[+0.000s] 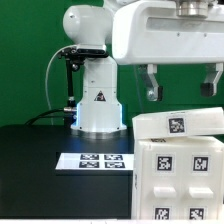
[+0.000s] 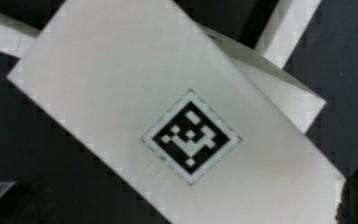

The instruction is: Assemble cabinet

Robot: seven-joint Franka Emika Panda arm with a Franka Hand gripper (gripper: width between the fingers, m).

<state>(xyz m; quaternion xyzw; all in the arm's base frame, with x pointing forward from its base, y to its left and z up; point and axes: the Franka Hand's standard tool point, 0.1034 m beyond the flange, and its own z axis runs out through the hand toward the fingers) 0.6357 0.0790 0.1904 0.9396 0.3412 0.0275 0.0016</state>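
The white cabinet box point(image 1: 160, 185) stands at the front of the exterior view's right, with several black-and-white tags on its faces. A white slab panel point(image 1: 205, 121) with two tags lies on top of it, a little tilted. My gripper point(image 1: 180, 86) hangs just above this panel, jaws wide apart and empty. The wrist view looks straight down on the slab panel point(image 2: 123, 90) and its top tag point(image 2: 194, 138); another white part of the cabinet point(image 2: 286, 85) shows behind its edge.
The robot's white base point(image 1: 97, 105) stands at the back centre on the black table. The marker board point(image 1: 95, 160) lies flat in front of it, to the exterior view's left of the cabinet. A green wall is behind.
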